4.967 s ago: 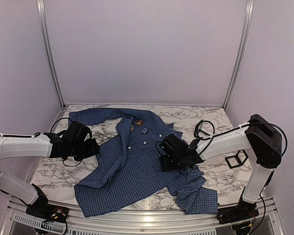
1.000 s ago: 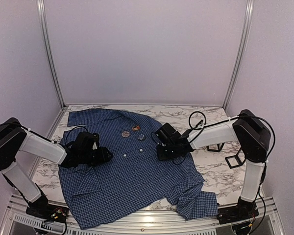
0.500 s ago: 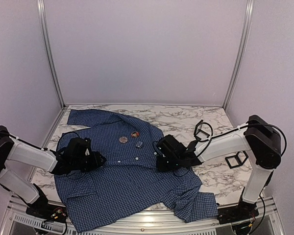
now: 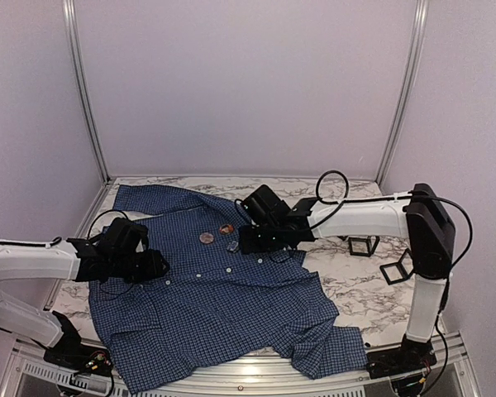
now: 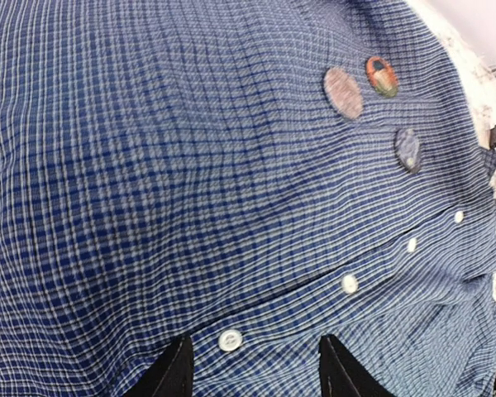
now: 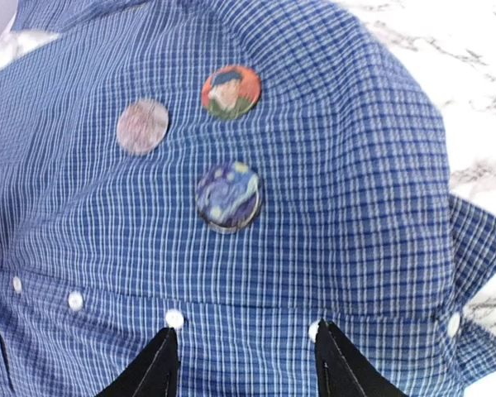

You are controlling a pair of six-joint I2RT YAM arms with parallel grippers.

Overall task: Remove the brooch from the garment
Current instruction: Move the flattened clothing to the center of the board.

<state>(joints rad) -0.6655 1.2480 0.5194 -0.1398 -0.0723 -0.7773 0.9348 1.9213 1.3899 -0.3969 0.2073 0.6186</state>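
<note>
The garment (image 4: 223, 306), a dark blue checked shirt, lies spread on the marble table. The brooch (image 4: 226, 228) is a small round orange-and-pale pin on the upper chest; it also shows in the right wrist view (image 6: 231, 91) and the left wrist view (image 5: 381, 75). My right gripper (image 4: 246, 240) is open just right of the brooch, low over the shirt; in its wrist view (image 6: 244, 364) the jaws stand apart near the button placket. My left gripper (image 4: 153, 265) is open over the shirt's left side, its jaws (image 5: 255, 368) wide apart either side of a white button (image 5: 230, 339).
Two other round pins sit by the brooch: a pinkish-grey one (image 6: 142, 126) and a blue swirled one (image 6: 228, 196). Two small black frames (image 4: 362, 246) (image 4: 398, 269) stand on the table at the right. Walls close the back and sides.
The shirt has been drawn left and spread flatter. My right gripper has moved up and left to beside the pins. My left gripper has shifted slightly up on the shirt's left side.
</note>
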